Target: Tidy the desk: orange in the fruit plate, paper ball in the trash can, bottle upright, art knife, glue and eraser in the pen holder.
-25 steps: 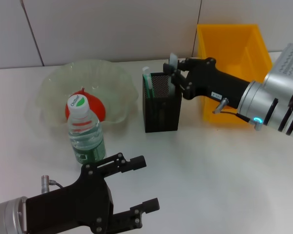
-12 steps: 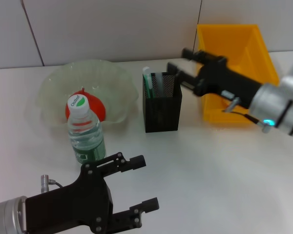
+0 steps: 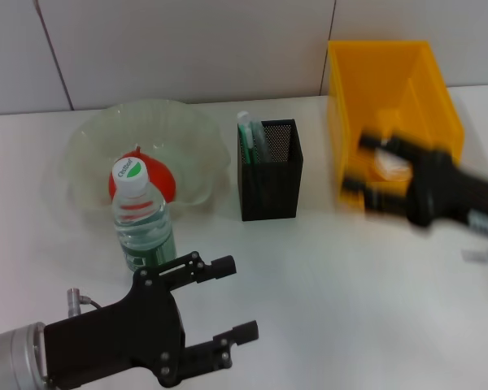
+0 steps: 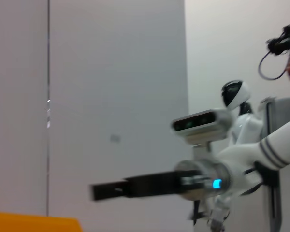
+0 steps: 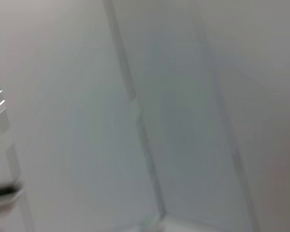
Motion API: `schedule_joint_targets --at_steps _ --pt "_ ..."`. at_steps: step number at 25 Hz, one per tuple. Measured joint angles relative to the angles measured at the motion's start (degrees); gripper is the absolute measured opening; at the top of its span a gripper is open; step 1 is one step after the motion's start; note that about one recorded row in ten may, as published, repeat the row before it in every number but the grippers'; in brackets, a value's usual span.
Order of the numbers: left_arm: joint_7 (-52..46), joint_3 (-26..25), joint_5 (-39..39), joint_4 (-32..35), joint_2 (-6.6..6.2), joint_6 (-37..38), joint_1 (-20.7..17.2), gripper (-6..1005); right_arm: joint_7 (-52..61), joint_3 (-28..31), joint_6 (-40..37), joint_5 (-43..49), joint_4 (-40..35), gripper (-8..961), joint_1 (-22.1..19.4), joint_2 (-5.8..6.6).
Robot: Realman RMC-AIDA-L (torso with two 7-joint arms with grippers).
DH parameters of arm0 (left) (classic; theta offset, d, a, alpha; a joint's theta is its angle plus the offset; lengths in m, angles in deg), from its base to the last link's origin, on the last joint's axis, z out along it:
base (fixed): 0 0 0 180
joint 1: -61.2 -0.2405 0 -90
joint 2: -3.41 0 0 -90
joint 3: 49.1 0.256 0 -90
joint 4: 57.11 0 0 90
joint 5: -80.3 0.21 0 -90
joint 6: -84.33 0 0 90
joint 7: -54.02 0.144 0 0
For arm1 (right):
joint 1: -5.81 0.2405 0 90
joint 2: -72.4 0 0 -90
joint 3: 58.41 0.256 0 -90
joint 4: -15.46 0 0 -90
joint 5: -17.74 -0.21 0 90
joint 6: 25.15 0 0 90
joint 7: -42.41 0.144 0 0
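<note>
On the white desk (image 3: 350,284), listed from left to right:

Left gripper (image 3: 228,305): black, at the near left edge, jaws apart, holding nothing, just in front of the bottle.

Fruit plate (image 3: 89,134): far left, pale green with a wavy rim. The orange (image 3: 167,183) lies inside it, partly hidden by the bottle.

Bottle (image 3: 142,215): upright, standing just in front of the plate, between it and the left gripper.

Pen holder (image 3: 270,183): mid-desk, black mesh, with green and white items standing in it; which items they are cannot be told.

Trash can (image 3: 382,73): far right, against the wall, something pale inside it.

Right gripper (image 3: 364,166): black, blurred, in front of the can's near wall and covering part of it; jaws apart, nothing between them.

Backdrop: pale panelled wall (image 3: 187,49).
</note>
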Motion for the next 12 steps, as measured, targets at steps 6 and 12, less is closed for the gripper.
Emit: schedule_joint_targets --at_steps 6,12 --pt "-0.3 0.0 0.2 -1.8 -0.37 -2.4 0.2 709 -4.8 -0.1 -5.1 13.1 2.3 812 -4.6 -0.54" --pt "-5.4 -0.6 5.3 -3.1 -1.17 -5.4 2.0 709 -9.8 -0.2 -4.5 17.0 1.1 811 -6.5 -2.01"
